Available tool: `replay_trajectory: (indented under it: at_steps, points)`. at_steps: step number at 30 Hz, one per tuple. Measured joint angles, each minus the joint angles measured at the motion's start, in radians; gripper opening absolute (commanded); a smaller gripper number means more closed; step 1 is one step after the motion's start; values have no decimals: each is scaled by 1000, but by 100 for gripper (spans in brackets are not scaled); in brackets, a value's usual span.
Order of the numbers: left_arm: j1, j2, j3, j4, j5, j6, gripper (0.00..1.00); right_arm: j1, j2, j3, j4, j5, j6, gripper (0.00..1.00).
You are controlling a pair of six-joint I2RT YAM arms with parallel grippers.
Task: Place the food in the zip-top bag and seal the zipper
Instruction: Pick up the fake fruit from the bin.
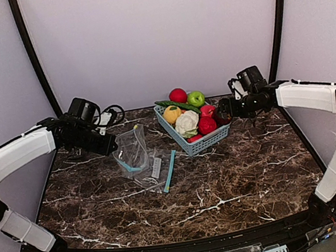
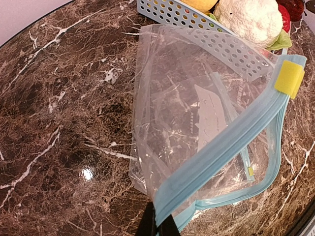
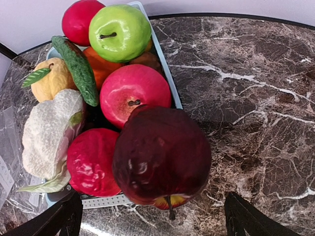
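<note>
Blue basket beside bag in clamped left pincer; right pincer apart around dark apple.

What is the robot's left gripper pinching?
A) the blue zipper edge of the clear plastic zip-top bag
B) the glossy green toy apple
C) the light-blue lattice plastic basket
A: the shut left gripper clamps the blue zipper edge of the clear plastic zip-top bag.

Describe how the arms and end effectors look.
The left arm and right arm have white shells between black joints and thin black cables. The left end effector and right end effector are black and two-fingered.
</note>
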Motion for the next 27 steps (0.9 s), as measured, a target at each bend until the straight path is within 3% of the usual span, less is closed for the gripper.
replay_trajectory:
  at_steps: [18, 27]
  points:
    - [0, 0, -12, 9, 27, -7, 1, -61, 121, 23, 118, -128, 0, 83]
    - [0, 0, -15, 18, 31, -9, 1, -65, 140, 24, 129, -154, 2, 66]
